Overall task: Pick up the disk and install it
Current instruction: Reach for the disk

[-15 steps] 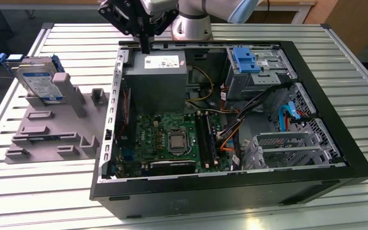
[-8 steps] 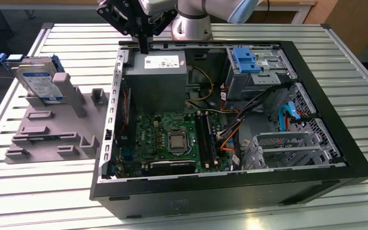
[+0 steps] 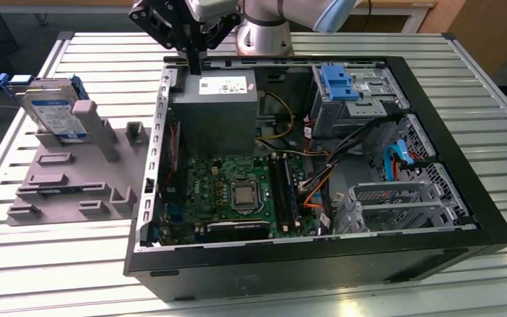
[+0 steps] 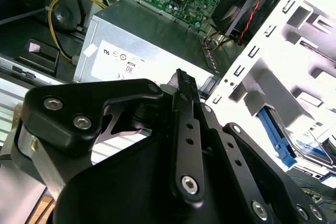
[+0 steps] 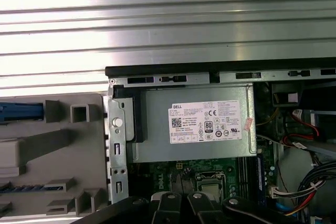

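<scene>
Above the far rim of the open computer case, as the exterior view shows it, the gripper hangs pointing down over the corner that holds the grey power box. Its fingers are closed together with nothing between them. Outside the case, off its side at the exterior view's left, the disk leans tilted in a grey stand on the slatted table, label facing out, blue frame around it, apart from the gripper
</scene>
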Robot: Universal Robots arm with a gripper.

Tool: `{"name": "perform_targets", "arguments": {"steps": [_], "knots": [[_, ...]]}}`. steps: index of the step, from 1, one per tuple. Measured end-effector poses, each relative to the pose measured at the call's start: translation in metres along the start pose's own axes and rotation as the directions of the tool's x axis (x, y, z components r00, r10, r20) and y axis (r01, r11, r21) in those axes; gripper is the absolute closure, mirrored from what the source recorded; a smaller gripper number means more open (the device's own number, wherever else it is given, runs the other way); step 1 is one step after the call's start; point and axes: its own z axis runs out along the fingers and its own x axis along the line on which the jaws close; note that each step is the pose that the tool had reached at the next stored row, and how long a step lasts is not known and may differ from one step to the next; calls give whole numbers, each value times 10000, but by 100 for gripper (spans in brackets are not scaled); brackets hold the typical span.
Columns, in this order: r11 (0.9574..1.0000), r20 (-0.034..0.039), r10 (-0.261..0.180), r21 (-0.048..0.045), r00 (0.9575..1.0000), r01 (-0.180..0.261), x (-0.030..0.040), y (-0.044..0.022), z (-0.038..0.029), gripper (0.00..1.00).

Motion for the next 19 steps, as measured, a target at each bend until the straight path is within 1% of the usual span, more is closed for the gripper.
{"name": "perform_targets", "arguments": {"steps": [6,19], "knots": [[10000,-1,0,1,10000,0,71,6,2,89],[10000,-1,0,1,10000,0,248,94,8,89]]}}
